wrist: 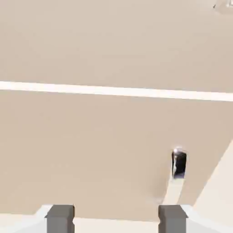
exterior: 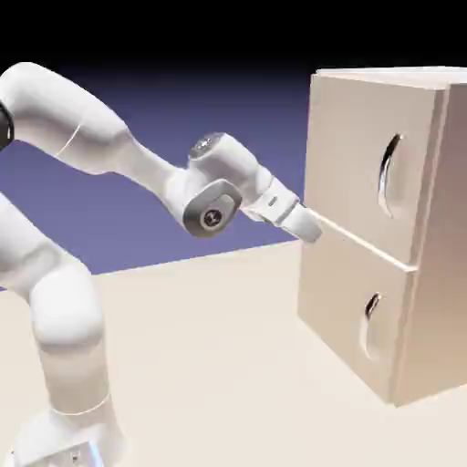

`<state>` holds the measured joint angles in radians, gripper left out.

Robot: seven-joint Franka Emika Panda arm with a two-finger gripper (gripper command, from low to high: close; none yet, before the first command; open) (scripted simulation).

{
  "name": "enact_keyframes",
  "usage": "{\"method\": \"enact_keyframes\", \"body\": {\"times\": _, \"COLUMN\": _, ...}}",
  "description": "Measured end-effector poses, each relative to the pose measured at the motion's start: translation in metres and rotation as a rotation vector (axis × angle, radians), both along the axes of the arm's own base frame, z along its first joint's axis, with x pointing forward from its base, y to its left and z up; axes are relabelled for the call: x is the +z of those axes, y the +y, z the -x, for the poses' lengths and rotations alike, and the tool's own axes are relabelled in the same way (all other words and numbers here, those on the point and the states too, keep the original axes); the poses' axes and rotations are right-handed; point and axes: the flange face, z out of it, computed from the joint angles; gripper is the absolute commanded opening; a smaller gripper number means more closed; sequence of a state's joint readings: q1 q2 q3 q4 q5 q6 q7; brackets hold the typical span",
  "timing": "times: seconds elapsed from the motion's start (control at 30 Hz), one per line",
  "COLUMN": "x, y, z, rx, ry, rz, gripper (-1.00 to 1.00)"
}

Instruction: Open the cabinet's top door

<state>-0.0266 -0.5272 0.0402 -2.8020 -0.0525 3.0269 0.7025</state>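
The light-beige cabinet (exterior: 442,274) stands at the right of the exterior view. Its top door (exterior: 351,155) is shut flush and carries a vertical curved silver handle (exterior: 390,173). My gripper (exterior: 312,230) hovers at the front's left edge, level with the seam between the two panels and well left of the handle. In the hand view the fingers (wrist: 60,218) stand apart with nothing between them, so the gripper (wrist: 116,220) is open. The top door (wrist: 113,41) fills only the part of that view above the pale seam. A sliver of its handle (wrist: 223,5) shows at the top right corner.
The shorter lower panel (exterior: 342,301) below the seam has its own silver handle (exterior: 371,321), also seen in the hand view as the lower handle (wrist: 179,164). The beige table (exterior: 228,365) spreads in front of the cabinet.
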Motion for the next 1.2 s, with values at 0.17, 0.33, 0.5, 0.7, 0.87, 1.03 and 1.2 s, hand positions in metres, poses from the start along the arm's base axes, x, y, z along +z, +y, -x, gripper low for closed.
{"method": "enact_keyframes", "body": {"times": 0.17, "x": -0.068, "y": 0.016, "z": -0.019, "rx": 0.266, "ry": 0.204, "rz": 0.308, "gripper": 0.00}}
{"method": "enact_keyframes", "body": {"times": 0.33, "x": -0.140, "y": 0.029, "z": -0.024, "rx": 0.584, "ry": 0.399, "rz": 0.522, "gripper": 0.00}}
{"method": "enact_keyframes", "body": {"times": 0.5, "x": -0.203, "y": 0.044, "z": -0.017, "rx": 0.944, "ry": 0.533, "rz": 0.652, "gripper": 0.00}}
{"method": "enact_keyframes", "body": {"times": 0.7, "x": -0.255, "y": 0.068, "z": -0.001, "rx": 1.394, "ry": 0.558, "rz": 0.737, "gripper": 0.00}}
{"method": "enact_keyframes", "body": {"times": 0.87, "x": -0.274, "y": 0.093, "z": 0.009, "rx": 1.739, "ry": 0.441, "rz": 0.801, "gripper": 0.00}}
{"method": "enact_keyframes", "body": {"times": 1.03, "x": -0.267, "y": 0.115, "z": 0.009, "rx": 2.005, "ry": 0.213, "rz": 0.913, "gripper": 0.00}}
{"method": "enact_keyframes", "body": {"times": 1.2, "x": -0.236, "y": 0.127, "z": -0.004, "rx": 2.151, "ry": -0.077, "rz": 1.116, "gripper": 0.00}}
